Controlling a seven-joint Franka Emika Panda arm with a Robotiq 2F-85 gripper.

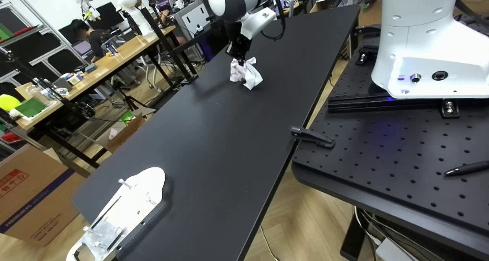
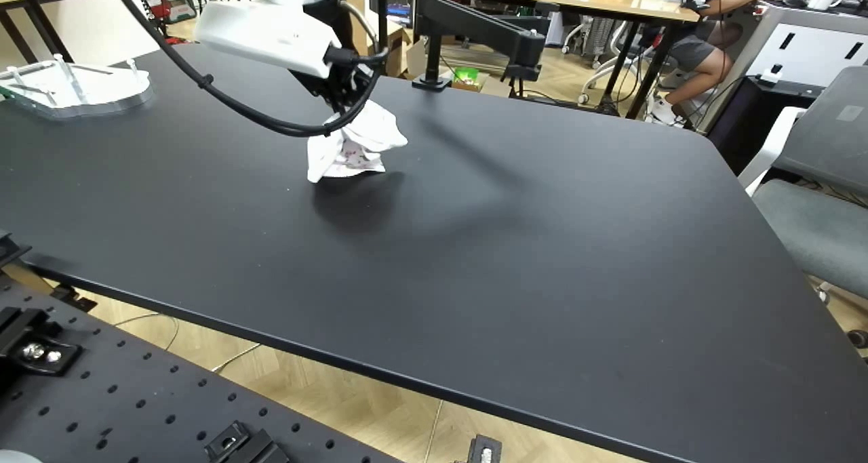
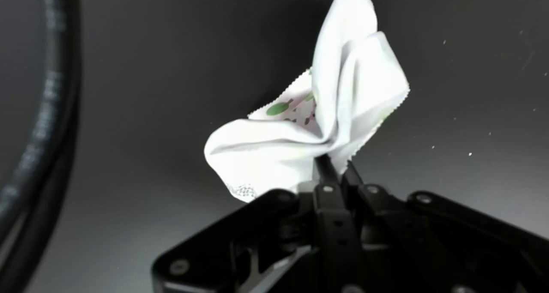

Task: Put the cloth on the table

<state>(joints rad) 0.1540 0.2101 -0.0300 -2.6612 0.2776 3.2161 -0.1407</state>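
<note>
Jaws pinch cloth (image 3: 328,123) where folds gather; loose parts flare either side.

Robot arm (image 1: 235,1), one, forward end at twelve o'clock in an exterior view; black gripper (image 3: 339,169) pointing down, fingers (image 3: 326,170) nearly together, towards twelve o'clock in the wrist view.

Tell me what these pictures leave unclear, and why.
Cloth: pinched part hidden between the gripper fingers, wrist view.
Its printed side: mostly covered by its own folds, wrist view.
Black cable: lettering too blurred to read, wrist view.
Black pen: rear end cut off by the right edge in an exterior view.
</note>
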